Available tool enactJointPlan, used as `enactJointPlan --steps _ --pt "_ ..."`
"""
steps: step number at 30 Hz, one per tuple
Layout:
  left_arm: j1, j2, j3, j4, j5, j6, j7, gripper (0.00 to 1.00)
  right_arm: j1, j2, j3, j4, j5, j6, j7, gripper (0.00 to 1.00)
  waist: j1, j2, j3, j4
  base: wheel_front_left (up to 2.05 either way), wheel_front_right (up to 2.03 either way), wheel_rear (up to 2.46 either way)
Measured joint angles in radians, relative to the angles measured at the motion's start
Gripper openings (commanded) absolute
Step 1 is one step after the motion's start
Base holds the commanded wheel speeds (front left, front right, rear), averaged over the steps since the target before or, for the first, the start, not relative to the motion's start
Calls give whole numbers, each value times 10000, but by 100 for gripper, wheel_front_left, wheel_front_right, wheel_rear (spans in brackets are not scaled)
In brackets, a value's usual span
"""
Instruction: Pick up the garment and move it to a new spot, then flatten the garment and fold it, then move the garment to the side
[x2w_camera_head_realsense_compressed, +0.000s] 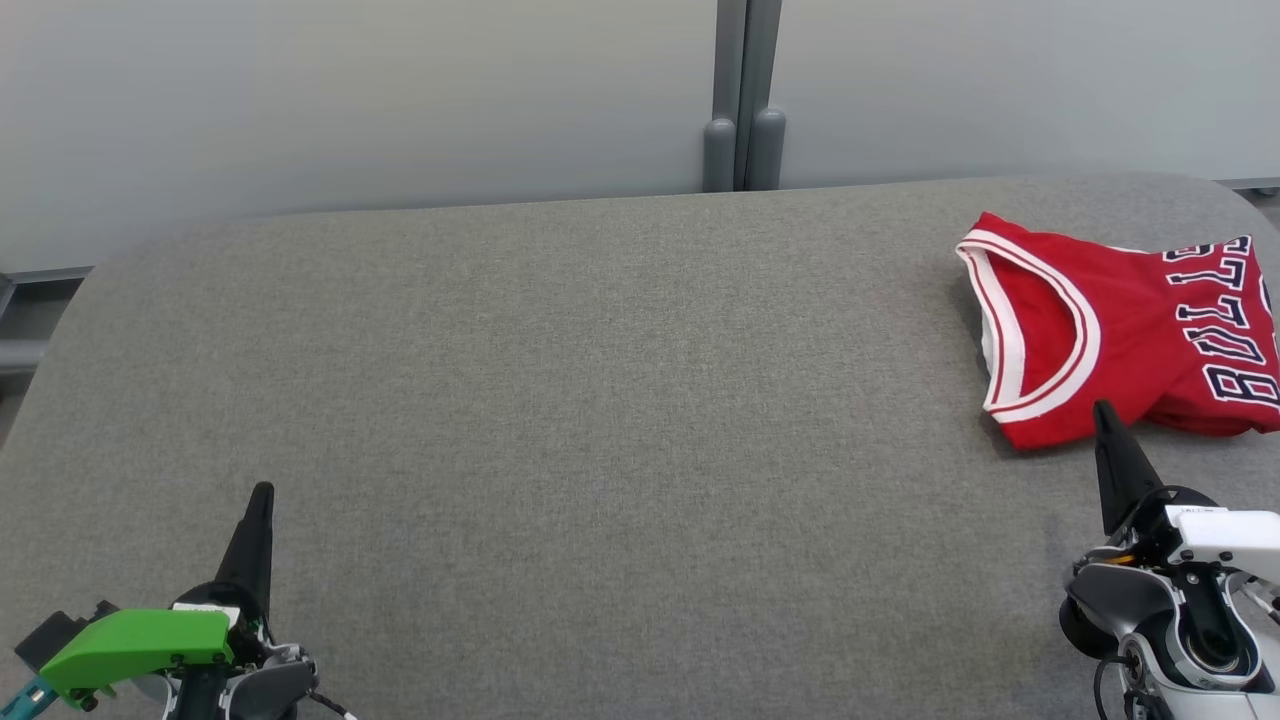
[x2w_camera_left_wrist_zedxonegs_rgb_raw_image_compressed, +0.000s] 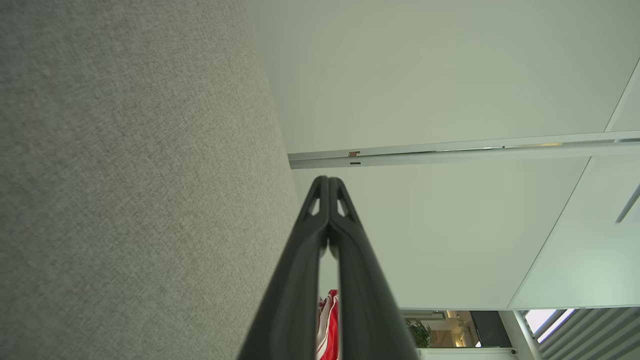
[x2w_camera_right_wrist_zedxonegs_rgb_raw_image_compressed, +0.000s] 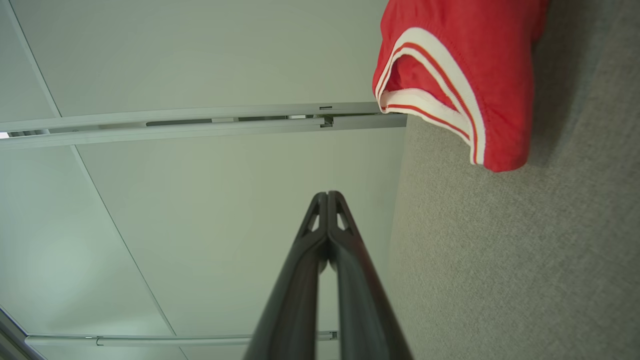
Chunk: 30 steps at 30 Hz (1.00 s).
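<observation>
The garment (x2w_camera_head_realsense_compressed: 1120, 335) is a red jersey with white trim and dark lettering, lying folded at the right edge of the grey table (x2w_camera_head_realsense_compressed: 600, 400). It partly runs out of the head view. My right gripper (x2w_camera_head_realsense_compressed: 1103, 412) is shut and empty, its tip just in front of the jersey's near edge. In the right wrist view its tips (x2w_camera_right_wrist_zedxonegs_rgb_raw_image_compressed: 327, 196) meet below the red cloth (x2w_camera_right_wrist_zedxonegs_rgb_raw_image_compressed: 450, 75). At the lower left my left gripper (x2w_camera_head_realsense_compressed: 263, 492) stands shut, holding nothing, far from the jersey. In the left wrist view, a sliver of red cloth (x2w_camera_left_wrist_zedxonegs_rgb_raw_image_compressed: 330, 325) shows between the shut fingers (x2w_camera_left_wrist_zedxonegs_rgb_raw_image_compressed: 300, 280).
A pale wall with a grey vertical post (x2w_camera_head_realsense_compressed: 742, 100) stands behind the table. The table's corners are rounded.
</observation>
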Motion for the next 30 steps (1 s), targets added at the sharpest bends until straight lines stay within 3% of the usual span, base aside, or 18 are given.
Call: enactJointPlan --steps 30 --pt "-42 0 13 44 0 -31 2 0 -9 6 -35 77 0 2 15 0 0 0 -3 0 0 0 0"
